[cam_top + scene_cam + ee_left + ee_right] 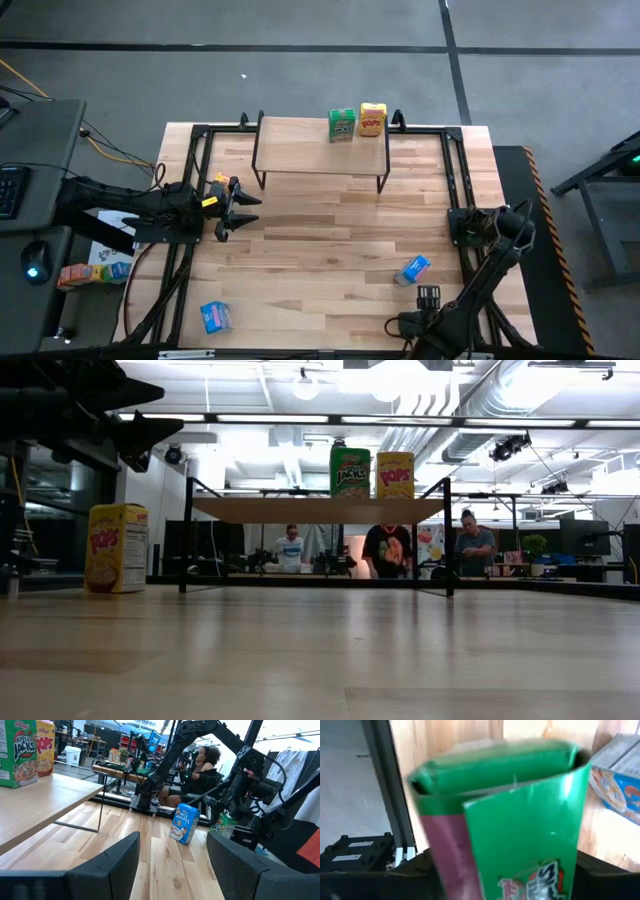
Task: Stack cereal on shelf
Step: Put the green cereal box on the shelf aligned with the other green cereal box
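Your right gripper point(510, 870) pinched a green cereal box point(520, 815) well off the shelf point(320, 150). Left gripper point(243, 208) stood spread near the shelf's front edge. Open wooden tabletop point(330, 250) lay between.

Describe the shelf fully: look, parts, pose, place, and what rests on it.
The shelf is a flat rectangular light-wood board on thin black metal legs, standing level at the table's far edge, near the middle. On its right end stand two upright cereal boxes close side by side: a green box and a yellow box. The rest of the board is bare. Neither gripper touches it.
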`<state>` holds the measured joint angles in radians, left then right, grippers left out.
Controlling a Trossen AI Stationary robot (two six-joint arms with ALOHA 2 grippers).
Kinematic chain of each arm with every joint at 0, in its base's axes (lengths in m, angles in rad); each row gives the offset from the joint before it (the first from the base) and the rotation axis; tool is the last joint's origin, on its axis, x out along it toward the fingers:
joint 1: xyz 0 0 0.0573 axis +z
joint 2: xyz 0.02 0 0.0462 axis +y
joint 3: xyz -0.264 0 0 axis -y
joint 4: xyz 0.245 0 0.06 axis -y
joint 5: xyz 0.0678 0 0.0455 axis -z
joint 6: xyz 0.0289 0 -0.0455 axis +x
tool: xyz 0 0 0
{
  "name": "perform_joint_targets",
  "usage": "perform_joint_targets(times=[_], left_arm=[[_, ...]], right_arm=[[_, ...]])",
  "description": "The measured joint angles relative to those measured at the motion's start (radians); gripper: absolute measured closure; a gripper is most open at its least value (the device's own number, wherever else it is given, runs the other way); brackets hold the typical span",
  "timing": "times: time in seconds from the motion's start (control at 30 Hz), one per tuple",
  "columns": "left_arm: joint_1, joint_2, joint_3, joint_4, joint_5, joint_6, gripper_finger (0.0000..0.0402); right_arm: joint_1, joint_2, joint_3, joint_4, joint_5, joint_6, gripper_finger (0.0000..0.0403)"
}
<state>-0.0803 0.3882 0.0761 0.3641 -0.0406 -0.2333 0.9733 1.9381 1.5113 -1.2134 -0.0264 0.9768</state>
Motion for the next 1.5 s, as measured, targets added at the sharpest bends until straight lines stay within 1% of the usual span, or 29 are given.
perform_joint_targets(times=[0.17,0.33,0.47,0.53,0.67,0.73,0.83,0.93,1.0,1.07,1.17,1.23,1.33,1.5], left_arm=[[0.0,0.0,0.0,0.0,0.0,0.0,0.0179],[0.0,0.0,0.0,0.0,0.0,0.0,0.0179],[0.0,0.0,0.0,0.0,0.0,0.0,0.0179],[0.0,0.0,0.0,0.0,0.0,0.001,0.0179],[0.0,0.0,0.0,0.0,0.0,0.001,0.0179],[0.0,0.0,0.0,0.004,0.0,0.001,0.0179],[0.0,0.0,0.0,0.026,0.0,0.0,0.0179],[0.0,0.0,0.0,0.061,0.004,-0.016,0.0179],[0.0,0.0,0.0,0.074,0.005,-0.043,0.0179],[0.0,0.0,0.0,0.082,0.005,-0.052,0.0179],[0.0,0.0,0.0,0.083,0.01,-0.052,0.0179],[0.0,0.0,0.0,0.083,0.011,-0.052,0.0179],[0.0,0.0,0.0,0.083,0.011,-0.052,0.0179],[0.0,0.0,0.0,0.082,0.011,-0.052,0.0179]], right_arm=[[0.0,0.0,0.03,-0.005,0.045,-0.013,0.0207],[0.0,0.0,0.069,-0.025,0.05,-0.017,0.0243],[-0.003,0.0,0.122,-0.02,0.053,-0.041,0.026],[-0.009,0.0,0.156,0.0,0.086,-0.068,0.0261],[-0.041,0.0,0.252,0.044,0.241,-0.184,0.0258],[-0.065,0.0,0.311,0.047,0.342,-0.28,0.0256],[-0.117,0.0,0.406,0.047,0.514,-0.464,0.0255],[-0.197,0.0,0.503,0.045,0.678,-0.673,0.0255],[-0.267,0.0,0.565,0.025,0.757,-0.786,0.0254],[-0.349,0.0,0.617,-0.017,0.812,-0.87,0.0254],[-0.49,0.0,0.693,-0.111,0.828,-0.925,0.0254],[-0.594,0.0,0.737,-0.165,0.809,-0.936,0.0254],[-0.752,0.0,0.781,-0.217,0.721,-0.994,0.0254],[-0.979,0.0,0.795,-0.224,0.58,-1.088,0.0254]])
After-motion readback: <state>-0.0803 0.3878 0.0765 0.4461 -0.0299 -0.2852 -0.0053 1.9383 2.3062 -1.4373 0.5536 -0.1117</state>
